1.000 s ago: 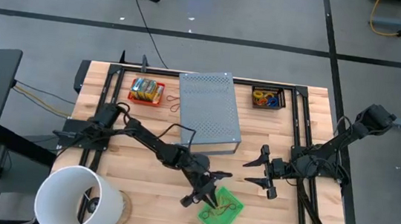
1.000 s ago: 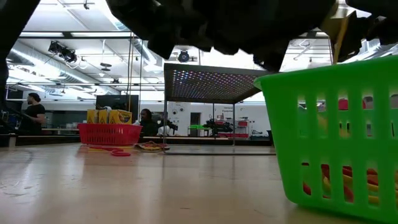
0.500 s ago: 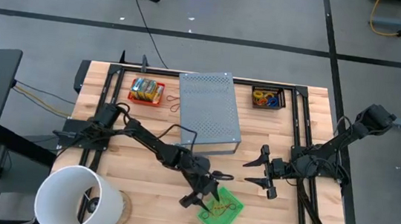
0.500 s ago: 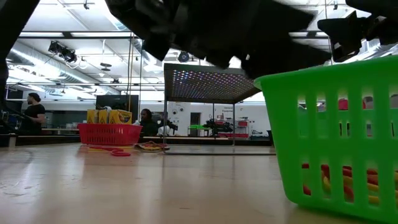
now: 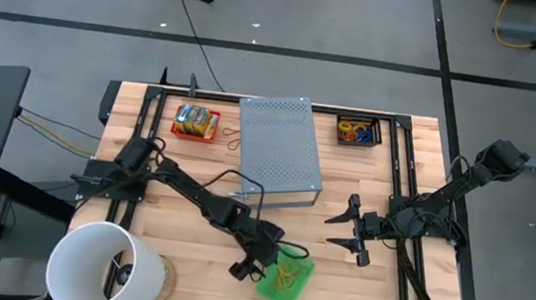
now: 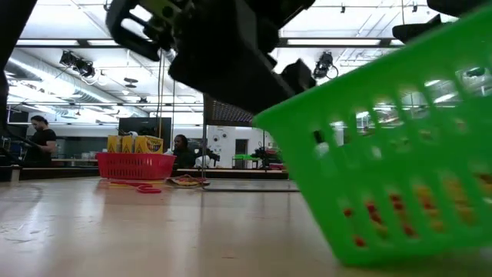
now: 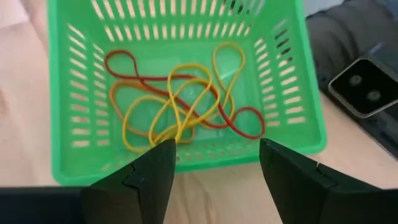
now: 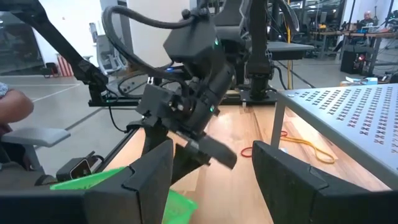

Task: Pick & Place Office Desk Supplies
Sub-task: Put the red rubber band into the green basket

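Rubber bands (image 7: 180, 106) lie in the tilted green basket (image 5: 284, 280) near the tabletop's front edge; left gripper (image 5: 254, 260), fingers spread, should back off gently. Right gripper (image 5: 351, 229) waits wide, mid-right.

The table (image 5: 197, 158) is pale wood in planks, smooth with a soft sheen. The green basket (image 7: 186, 162) looks like moulded plastic, slightly glossy, with slotted walls and a solid floor. The rubber bands (image 7: 180, 102) inside it, yellow, orange and red, are thin matt rubber. The grey box (image 5: 280, 151) is perforated sheet metal with a dull finish, its punched holes plain in the right wrist view. The white bucket (image 5: 101, 267) looks like smooth plastic. The fingers (image 7: 143, 183) of the left arm are dark, matt and hard-looking. The red basket (image 6: 135, 165) is plastic too.
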Tool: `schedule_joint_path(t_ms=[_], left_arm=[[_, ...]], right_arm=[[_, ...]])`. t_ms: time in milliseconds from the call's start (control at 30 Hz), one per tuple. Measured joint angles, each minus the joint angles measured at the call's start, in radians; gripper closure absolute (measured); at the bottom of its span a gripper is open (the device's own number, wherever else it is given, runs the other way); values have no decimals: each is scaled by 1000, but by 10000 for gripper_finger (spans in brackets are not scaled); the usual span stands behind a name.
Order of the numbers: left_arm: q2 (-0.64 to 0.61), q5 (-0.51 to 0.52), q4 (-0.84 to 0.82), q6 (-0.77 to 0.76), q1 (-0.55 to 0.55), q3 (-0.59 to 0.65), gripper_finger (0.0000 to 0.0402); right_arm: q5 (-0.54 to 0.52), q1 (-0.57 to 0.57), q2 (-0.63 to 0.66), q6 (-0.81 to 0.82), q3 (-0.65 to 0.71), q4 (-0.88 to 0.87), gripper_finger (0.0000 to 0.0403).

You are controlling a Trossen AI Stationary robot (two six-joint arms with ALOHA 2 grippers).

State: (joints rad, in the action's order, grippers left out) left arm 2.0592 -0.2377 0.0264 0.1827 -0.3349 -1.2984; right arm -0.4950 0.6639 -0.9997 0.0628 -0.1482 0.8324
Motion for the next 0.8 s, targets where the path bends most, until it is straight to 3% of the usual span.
schedule_joint_path(t_ms=[167, 600, 700, 800], left_arm=[[-44, 56, -62, 5, -19, 1, 166], [-122, 11, -18, -19, -31, 45, 166], [-143, -8, 113, -47, -31, 116, 167], [-171, -25, 355, -106, -31, 227, 168]], right_arm=[[0, 0, 0, 0, 0, -1, 177], [0, 0, 0, 9, 0, -13, 177], [0, 0, 0, 10, 0, -17, 177], [0, 0, 0, 10, 0, -23, 177]])
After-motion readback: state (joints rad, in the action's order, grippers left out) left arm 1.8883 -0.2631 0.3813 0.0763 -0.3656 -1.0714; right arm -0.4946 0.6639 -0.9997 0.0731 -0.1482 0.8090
